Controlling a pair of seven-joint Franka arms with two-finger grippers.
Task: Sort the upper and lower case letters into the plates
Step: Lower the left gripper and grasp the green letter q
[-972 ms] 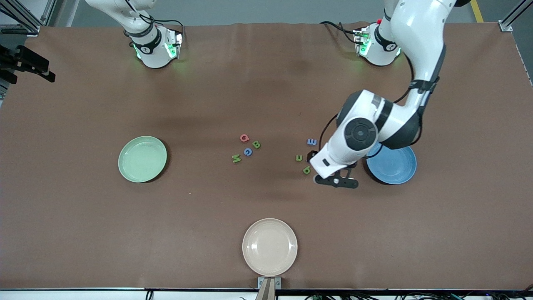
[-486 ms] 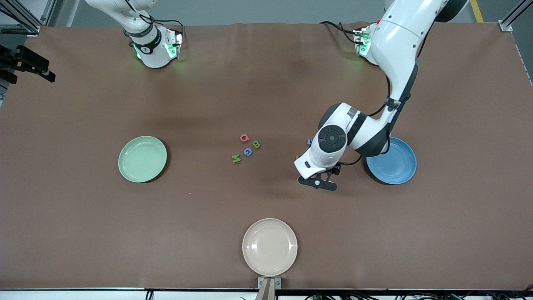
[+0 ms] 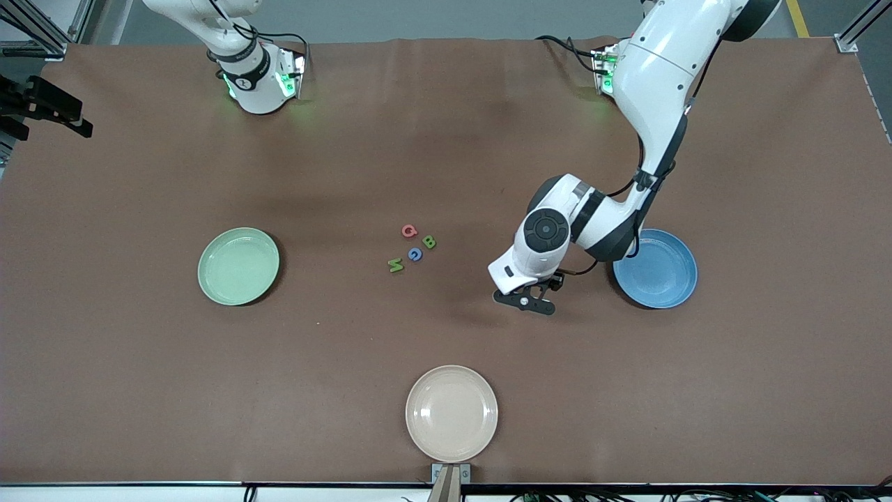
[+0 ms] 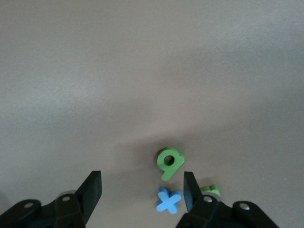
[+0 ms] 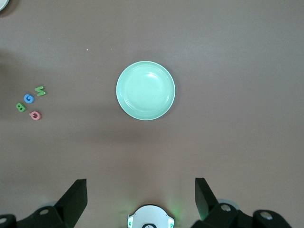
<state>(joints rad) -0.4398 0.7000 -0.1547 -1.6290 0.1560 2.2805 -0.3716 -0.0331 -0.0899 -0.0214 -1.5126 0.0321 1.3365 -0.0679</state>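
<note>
Since these letters look like small flat foam or plastic pieces, expect them light, stiff enough, and easy to flick away; best hold is across the narrow flat sides, fingers straddling a stroke. Going across the front view: pale green plate [image 3: 238,265] toward the right arm's end, nothing in it; right gripper [image 5: 141,202] waits high over it, jaws spread wide, holding nothing. Mid-table cluster: red Q [image 3: 409,231], green B [image 3: 429,242], blue G [image 3: 415,254], green M [image 3: 395,264]. Left gripper [image 3: 525,301] is low over the second group beside the blue plate [image 3: 655,268], fingers apart with nothing gripped yet; in its wrist view a blue x [image 4: 168,200] lies between the fingers, green g [image 4: 169,162] just ahead, another green piece [image 4: 211,191] part-hidden by one finger. Cream plate [image 3: 451,413] sits nearest the camera.
</note>
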